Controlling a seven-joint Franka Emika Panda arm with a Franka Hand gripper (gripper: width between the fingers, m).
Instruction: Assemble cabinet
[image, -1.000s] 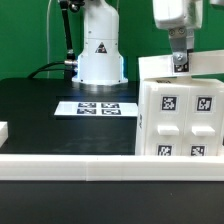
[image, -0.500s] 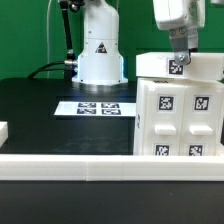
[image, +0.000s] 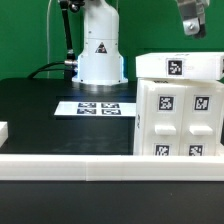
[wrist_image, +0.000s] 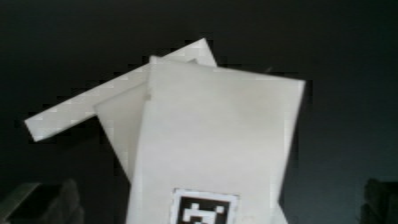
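Observation:
The cabinet is a large white box at the exterior view's right, with several tagged drawer fronts facing the camera. A white top part with tags lies on it. My gripper hangs open and empty above that part, clear of it. In the wrist view the white part and one of its tags lie below the gripper. The dark fingers stand wide apart on either side and do not touch it. A flat white panel juts out beside it.
The marker board lies on the black table to the left of the cabinet. The robot's white base stands at the back. A long white rail runs along the front edge. A small white block sits at the exterior view's left edge.
My gripper was down on the tagged top part and has risen straight up off it. The front tag is now uncovered. The part stays on the cabinet.

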